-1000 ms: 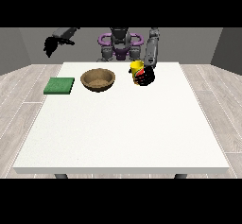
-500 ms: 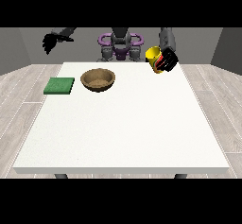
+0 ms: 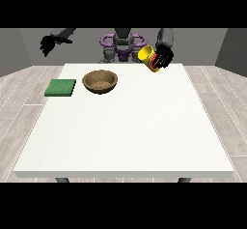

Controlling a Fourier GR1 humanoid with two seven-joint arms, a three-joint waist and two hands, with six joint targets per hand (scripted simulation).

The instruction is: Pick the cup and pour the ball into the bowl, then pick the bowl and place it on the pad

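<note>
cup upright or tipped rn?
Tipped. The yellow cup, held off the table in the hand at the view's right, leans with its mouth toward the bowl. Ball: cannot tell.

From my seat, the counter (image 3: 125, 136) lies open from centre down to six o'clock. Only the bowl (image 3: 100, 82) and, at its nine o'clock, the green pad (image 3: 61, 88) stand apart near the far edge, a passable gap between them.

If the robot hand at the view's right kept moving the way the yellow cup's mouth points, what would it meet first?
Probably the brown bowl. The robot hand tilts the yellow cup leftward, though depth is unclear and it sits higher.
</note>
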